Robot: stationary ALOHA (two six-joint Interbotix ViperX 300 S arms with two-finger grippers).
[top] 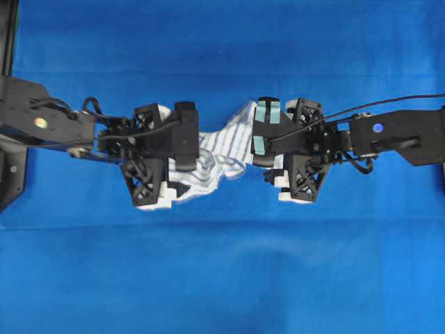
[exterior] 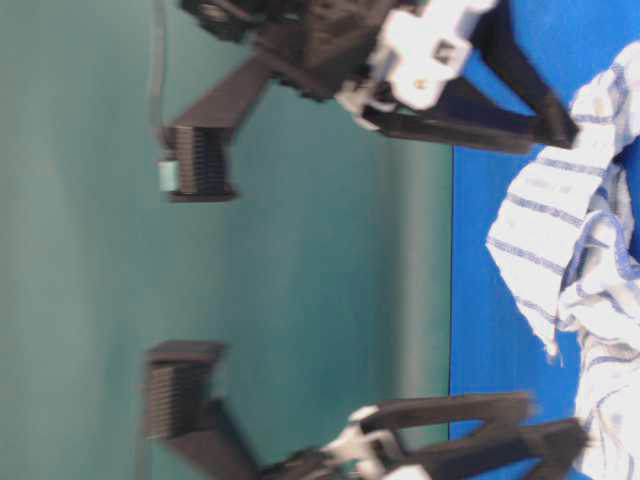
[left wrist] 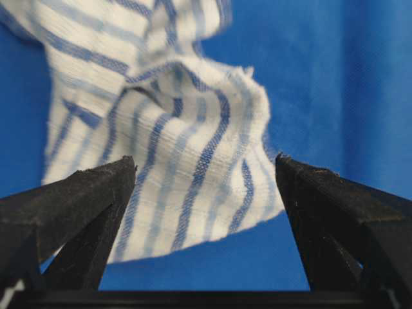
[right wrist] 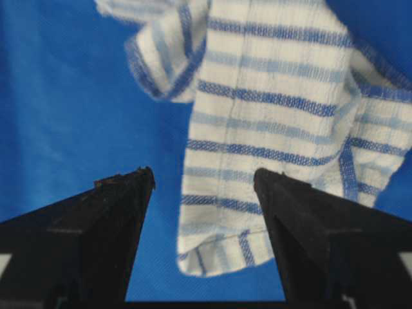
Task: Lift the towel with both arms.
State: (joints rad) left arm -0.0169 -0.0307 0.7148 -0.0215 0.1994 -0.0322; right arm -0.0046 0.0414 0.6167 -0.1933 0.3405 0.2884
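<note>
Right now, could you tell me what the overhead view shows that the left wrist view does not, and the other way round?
Only the overhead view shows both arms facing each other, the left gripper and right gripper over opposite ends of the towel. Only the left wrist view shows the left fingertips standing wide apart, with a striped towel edge lying between them, not pinched. Both show the crumpled towel on the blue table cloth.

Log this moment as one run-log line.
stage: pre-grasp | towel: crumpled on blue cloth, not lifted | left end effector: open, straddling towel edge | right end effector: open at opposite edge
</note>
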